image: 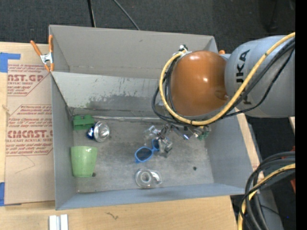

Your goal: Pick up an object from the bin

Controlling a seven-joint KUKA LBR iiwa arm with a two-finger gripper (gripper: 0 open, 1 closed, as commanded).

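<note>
Looking first at the small blue thing [143, 154]: found it on the floor of the grey bin [120, 56], about mid-floor and slightly towards the near wall. Saw an oval ring at its near-left end and a thin arm running off to the far right. Took the long axis as near-left to far-right, with the ring end towards the near left. Found the gripper [161, 142] right at the far-right end of that arm, touching it or just above it; could not tell which. Could not judge the pincer as wide, narrow or holding. Noted the orange wrist cover [196, 83] directly above it. Spotted a clear round thing [147, 178] just near of the blue thing, close to the near wall; could not make out any contents. Found a pale green cup [84, 161] well to the left, its inside not visible. Saw beyond the cup a shiny silver round thing [101, 132] and, just beside that on the far left, a green block [82, 122].
</note>
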